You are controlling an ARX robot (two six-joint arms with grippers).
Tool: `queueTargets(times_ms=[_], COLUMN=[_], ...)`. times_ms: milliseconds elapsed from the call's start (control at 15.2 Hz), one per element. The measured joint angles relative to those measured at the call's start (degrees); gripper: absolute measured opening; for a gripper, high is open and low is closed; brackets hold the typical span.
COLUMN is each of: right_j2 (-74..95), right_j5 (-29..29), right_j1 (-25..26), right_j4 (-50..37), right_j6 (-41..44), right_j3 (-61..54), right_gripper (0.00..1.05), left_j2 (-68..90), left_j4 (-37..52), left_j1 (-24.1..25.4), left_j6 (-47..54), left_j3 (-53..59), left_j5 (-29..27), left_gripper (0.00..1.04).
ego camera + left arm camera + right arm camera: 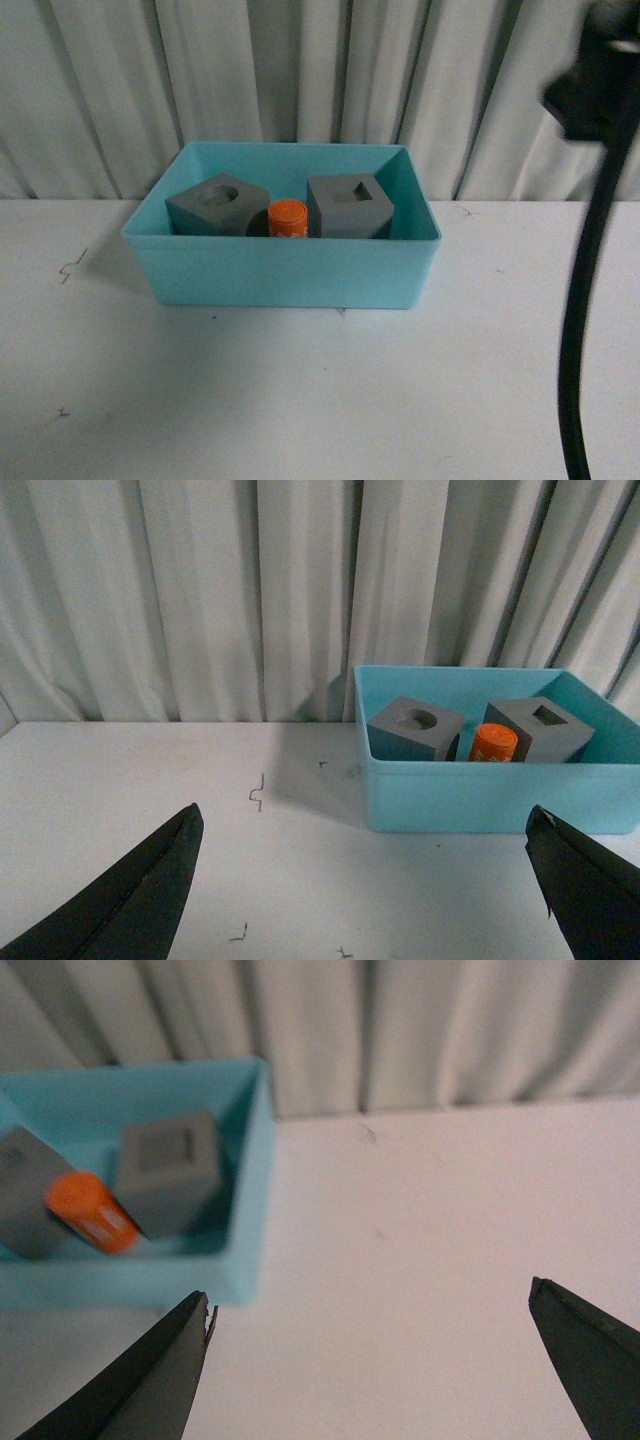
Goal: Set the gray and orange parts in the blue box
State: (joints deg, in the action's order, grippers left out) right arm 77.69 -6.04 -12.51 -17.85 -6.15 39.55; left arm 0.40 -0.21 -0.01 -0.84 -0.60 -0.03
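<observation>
Nearest, both black claws spread wide and empty: left gripper (365, 890) and right gripper (370, 1370), each above the bare white table (320, 400). Farther, at 12 o'clock in the front view, light-blue rimmed plastic bin (285, 270). Inside, matte gray cube with round recess (218, 205) at 11 o'clock, small orange cylinder (287, 217) between, matte gray cube with square recess (350, 205) at 1 o'clock. Beyond, pleated pale curtain (300, 70).

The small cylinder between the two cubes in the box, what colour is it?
Orange; the cylinder shows it best in the front view.
</observation>
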Motion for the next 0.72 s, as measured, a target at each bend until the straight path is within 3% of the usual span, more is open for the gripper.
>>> queueTargets(times_ms=[66,132,197,263,329,395,527,592,658,724], right_j2=[-8.98,-30.29,-47.76,-49.00,-49.51,-56.70,-63.56,-65.53,-71.38,-75.71], right_j5=[-2.56,-10.16,-19.96,-23.63,-22.71,-17.33,-12.09,-9.42,-8.68,-6.95], right_j1=[1.86,2.45,-7.02,-12.15,-13.14,-9.38,-4.85,-2.47,-2.01,-0.74], right_j4=[4.35,19.43,37.51,39.04,34.51,18.23,6.78,5.25,14.05,15.89], right_j6=[-1.49,-9.14,-23.47,-28.94,-29.79,-22.43,-9.09,-2.08,1.49,3.45], right_j3=[-7.76,-20.55,-25.70,-25.46,-26.51,-33.53,-38.88,-38.88,-38.88,-38.88], right_gripper=[0.98,0.98,0.98,0.98,0.96,0.84,0.66,0.53,0.40,0.29], left_j2=[0.00,0.00,0.00,0.00,0.00,0.00,0.00,0.00,0.00,0.00], left_j4=[0.00,0.00,0.00,0.00,0.00,0.00,0.00,0.07,0.02,0.00], left_j1=[0.00,0.00,0.00,0.00,0.00,0.00,0.02,-0.04,-0.04,-0.04], left_j6=[0.00,0.00,0.00,0.00,0.00,0.00,0.02,0.02,0.02,0.02], left_j3=[0.00,0.00,0.00,0.00,0.00,0.00,0.00,0.00,0.00,0.00], left_j5=[0.00,0.00,-0.02,0.00,0.00,-0.02,-0.02,0.11,0.00,-0.02], left_gripper=[0.98,0.98,0.98,0.98,0.98,0.98,0.98,0.98,0.98,0.98])
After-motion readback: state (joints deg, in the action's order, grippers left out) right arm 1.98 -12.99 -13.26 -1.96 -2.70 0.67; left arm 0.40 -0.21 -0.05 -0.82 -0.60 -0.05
